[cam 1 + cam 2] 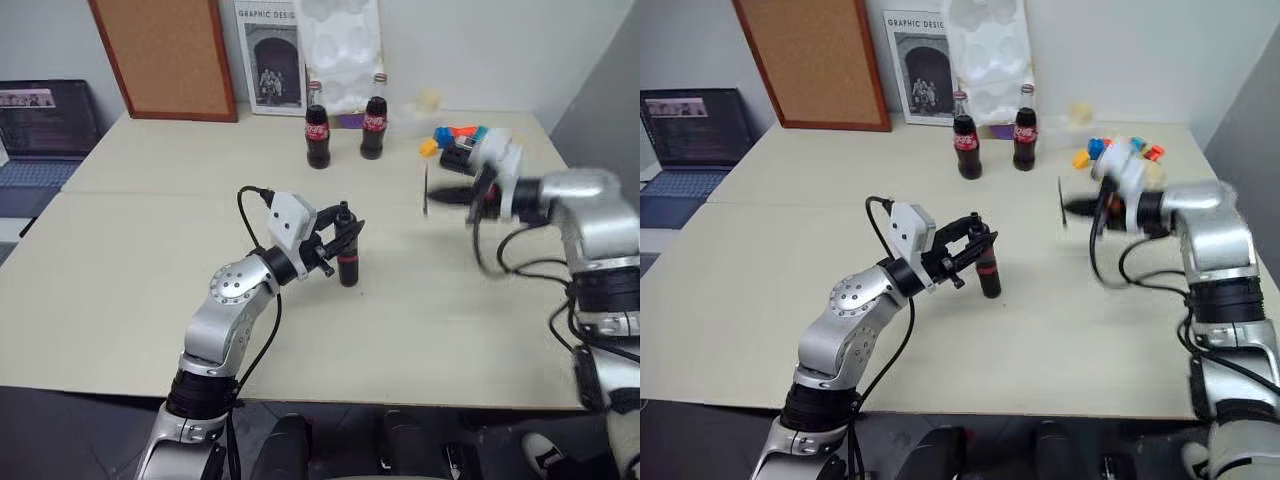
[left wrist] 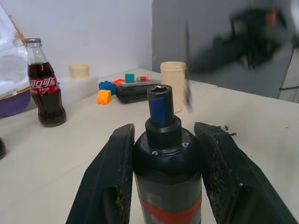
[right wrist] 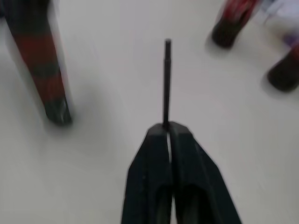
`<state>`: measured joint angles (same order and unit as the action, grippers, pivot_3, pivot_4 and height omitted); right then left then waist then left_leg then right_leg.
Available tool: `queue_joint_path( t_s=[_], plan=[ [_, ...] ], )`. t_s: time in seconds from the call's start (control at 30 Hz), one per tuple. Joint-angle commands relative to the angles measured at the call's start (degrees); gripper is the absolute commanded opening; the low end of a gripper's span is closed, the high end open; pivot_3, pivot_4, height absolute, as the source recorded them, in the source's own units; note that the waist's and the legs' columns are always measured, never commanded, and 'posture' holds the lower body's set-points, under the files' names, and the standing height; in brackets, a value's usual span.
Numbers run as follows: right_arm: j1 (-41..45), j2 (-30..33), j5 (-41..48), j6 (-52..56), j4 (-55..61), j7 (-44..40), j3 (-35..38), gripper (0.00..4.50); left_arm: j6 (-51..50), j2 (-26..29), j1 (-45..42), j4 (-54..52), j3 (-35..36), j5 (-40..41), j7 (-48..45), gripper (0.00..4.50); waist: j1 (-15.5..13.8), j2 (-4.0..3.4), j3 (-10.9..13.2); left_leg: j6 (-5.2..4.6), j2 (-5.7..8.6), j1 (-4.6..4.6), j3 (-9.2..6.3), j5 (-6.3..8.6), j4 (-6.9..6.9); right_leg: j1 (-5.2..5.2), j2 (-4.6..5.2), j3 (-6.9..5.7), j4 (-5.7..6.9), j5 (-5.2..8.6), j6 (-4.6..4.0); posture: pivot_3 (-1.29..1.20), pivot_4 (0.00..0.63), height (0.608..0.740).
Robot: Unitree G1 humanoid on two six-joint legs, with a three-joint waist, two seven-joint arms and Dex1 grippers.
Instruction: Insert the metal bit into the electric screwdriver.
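The electric screwdriver (image 1: 348, 268), black with a red band, stands upright over the middle of the table. My left gripper (image 1: 344, 240) is shut on its body, and its fingers (image 2: 111, 179) press both sides below the open socket end (image 2: 160, 89). The metal bit (image 1: 426, 190), a thin dark rod, hangs upright off to the right of the screwdriver and apart from it. My right gripper (image 1: 441, 197) is shut on it. In the right wrist view the metal bit (image 3: 167, 79) sticks straight out from the closed fingertips (image 3: 161, 135).
Two cola bottles (image 1: 317, 125) (image 1: 374, 115) stand at the back of the table. Coloured toy blocks (image 1: 455, 135) and a cream cup (image 2: 173, 84) lie at the back right. A laptop (image 1: 45, 120) sits at the far left, and a corkboard (image 1: 165, 55) leans on the wall.
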<state>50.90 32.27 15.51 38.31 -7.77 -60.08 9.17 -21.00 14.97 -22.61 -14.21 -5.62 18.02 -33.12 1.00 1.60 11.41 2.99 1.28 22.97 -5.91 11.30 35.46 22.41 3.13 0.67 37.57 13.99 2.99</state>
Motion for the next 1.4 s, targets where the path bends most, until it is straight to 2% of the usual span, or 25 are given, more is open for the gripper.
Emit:
queue_joint_path(
  t_s=[0.03,0.13,0.3,0.53,0.73,1.03,1.17,1.27,1.4],
  plan=[
    [0.7,-6.9,10.8,9.8,8.8,11.4,9.6,0.08,-0.3,0.7,0.2,-3.1,1.0,0.4,0.7,1.69,-0.1,0.00,0.0,0.00,-0.03,0.02,-0.04,0.00,-0.01,-0.04,0.00,-0.04,-0.12,-0.01,0.00,0.00,0.150,0.740],
    [1.4,-13.3,16.3,13.0,14.5,17.4,10.6,0.08,-1.0,1.0,0.2,-3.5,1.0,0.7,0.7,1.69,0.3,-0.03,0.0,-0.01,-0.01,0.01,0.07,0.00,-0.10,-0.03,0.01,0.06,-0.23,-0.03,0.00,0.00,0.150,0.740],
    [1.0,-16.1,23.2,17.2,17.7,20.6,10.6,0.08,-1.8,1.4,0.0,-3.7,1.2,0.9,0.6,1.69,0.6,-0.05,0.0,-0.01,-0.03,-0.04,0.06,0.00,-0.29,-0.02,-0.01,0.01,-0.29,-0.02,-0.01,0.00,0.150,0.740],
    [-2.3,-14.7,28.0,19.6,20.6,21.5,7.1,0.08,-2.8,1.9,0.2,-4.5,1.0,1.5,0.7,1.69,0.7,-0.05,0.0,-0.02,-0.03,-0.03,0.09,0.01,-0.37,-0.02,-0.01,0.02,-0.42,-0.01,0.01,0.00,0.150,0.740],
    [-2.8,-11.4,25.8,19.4,21.6,23.4,1.9,0.08,-2.9,2.1,0.2,-4.6,0.9,1.5,0.9,1.69,0.7,-0.05,0.0,-0.02,-0.04,-0.04,0.10,0.01,-0.38,-0.02,-0.01,0.01,-0.43,0.00,0.04,0.00,0.150,0.740],
    [-2.3,-13.9,32.3,24.6,29.3,31.2,1.9,0.08,-2.8,2.1,0.2,-4.7,0.8,0.9,1.9,1.69,0.7,-0.05,0.0,-0.02,-0.05,-0.01,0.09,0.01,-0.44,0.01,-0.02,0.02,-0.48,0.01,0.03,0.00,0.150,0.740],
    [-2.9,-12.2,34.6,23.7,29.2,27.8,1.5,0.08,-3.0,2.2,0.2,-4.8,0.6,1.2,1.5,1.69,0.7,-0.05,0.0,-0.02,-0.05,-0.01,0.08,0.01,-0.46,0.00,-0.02,0.00,-0.50,0.01,0.04,0.00,0.150,0.740],
    [-2.1,-9.7,35.3,20.9,26.9,20.5,-0.5,0.08,-3.1,2.5,0.0,-4.6,0.3,1.6,0.5,1.69,0.7,-0.05,0.0,-0.03,-0.05,-0.01,0.11,0.01,-0.46,0.00,-0.01,0.01,-0.52,0.01,0.04,0.00,0.150,0.740],
    [-0.4,-6.5,31.4,14.4,21.0,11.3,-4.5,0.08,-3.4,3.6,-0.4,-4.9,0.4,2.7,-1.7,1.69,0.8,-0.05,0.0,-0.03,-0.07,-0.03,0.13,0.01,-0.47,0.00,-0.03,0.00,-0.54,0.01,0.04,0.00,0.150,0.740]
  ],
)
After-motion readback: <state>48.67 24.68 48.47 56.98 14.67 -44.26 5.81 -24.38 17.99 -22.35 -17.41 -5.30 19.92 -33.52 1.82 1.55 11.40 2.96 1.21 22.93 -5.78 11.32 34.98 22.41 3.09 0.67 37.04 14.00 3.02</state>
